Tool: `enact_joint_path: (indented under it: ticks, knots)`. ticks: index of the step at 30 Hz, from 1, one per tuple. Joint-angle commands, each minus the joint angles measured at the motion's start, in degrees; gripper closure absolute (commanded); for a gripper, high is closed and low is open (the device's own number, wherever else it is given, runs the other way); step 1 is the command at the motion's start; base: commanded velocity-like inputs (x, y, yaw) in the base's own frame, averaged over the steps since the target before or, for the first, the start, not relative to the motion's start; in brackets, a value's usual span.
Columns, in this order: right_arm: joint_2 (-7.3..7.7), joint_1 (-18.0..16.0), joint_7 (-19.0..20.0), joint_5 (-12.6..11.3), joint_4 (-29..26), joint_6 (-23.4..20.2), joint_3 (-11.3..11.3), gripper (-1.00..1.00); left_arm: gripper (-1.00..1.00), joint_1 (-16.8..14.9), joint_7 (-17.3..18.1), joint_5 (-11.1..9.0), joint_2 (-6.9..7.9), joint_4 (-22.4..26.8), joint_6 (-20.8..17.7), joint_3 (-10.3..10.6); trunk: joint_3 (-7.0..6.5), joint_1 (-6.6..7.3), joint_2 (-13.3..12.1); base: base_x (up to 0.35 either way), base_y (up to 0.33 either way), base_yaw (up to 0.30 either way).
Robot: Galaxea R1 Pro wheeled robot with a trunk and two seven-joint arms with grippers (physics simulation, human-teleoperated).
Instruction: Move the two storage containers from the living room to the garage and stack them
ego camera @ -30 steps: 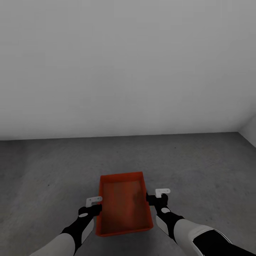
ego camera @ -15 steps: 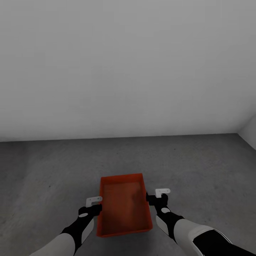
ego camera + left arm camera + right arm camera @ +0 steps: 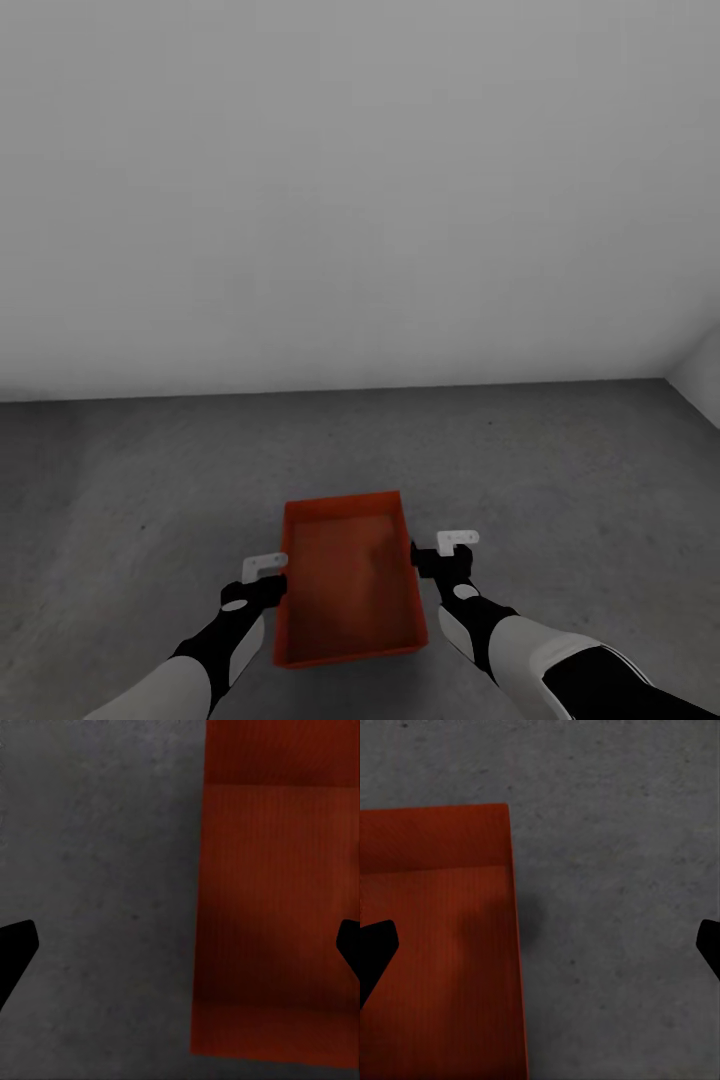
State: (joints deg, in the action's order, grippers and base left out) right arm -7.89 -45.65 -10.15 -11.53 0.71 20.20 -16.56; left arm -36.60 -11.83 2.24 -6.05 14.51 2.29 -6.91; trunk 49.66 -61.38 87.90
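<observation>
Sinking slightly lower since a second ago, one storage container [image 3: 350, 580] is resting at lower centre on the garage floor [image 3: 560, 470], both end effectors, left [image 3: 266, 572] and right [image 3: 452, 548], released beside it; stacking the second is remaining.

The floor [image 3: 560, 470] is dark grey, rough concrete, mottled with faint lighter patches and running back to a plain white wall [image 3: 360, 200]. One red-orange storage container [image 3: 350, 580] sits on it, open top up, its long sides pointing toward the wall, with bare concrete showing all around it.
</observation>
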Motion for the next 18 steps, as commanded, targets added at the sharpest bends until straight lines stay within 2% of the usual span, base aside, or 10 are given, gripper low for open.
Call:
enact_joint_path:
  ticks: [1, 13, 18]
  knots:
    - [-0.02, -0.03, -0.14, -0.51, 0.08, 0.19, -0.49, -1.0, -1.0, -0.04, -0.04, 0.23, -0.07, -0.03, 0.23, -0.39, -0.15, 0.23, -0.4, 0.0, 0.0, 0.0]
    - [-0.02, -0.04, -0.14, -0.51, 0.08, 0.19, -0.49, -1.0, -1.0, -0.05, -0.04, 0.23, -0.03, -0.01, 0.24, -0.39, -2.3, 2.86, -5.21, 0.0, 0.0, 0.0]
    - [-0.02, -0.03, -0.14, -0.51, 0.08, 0.18, -0.49, -1.0, -1.0, -0.05, -0.04, 0.23, -0.04, 0.08, 0.25, -0.39, -2.3, 2.86, -5.21, 0.0, 0.0, 0.0]
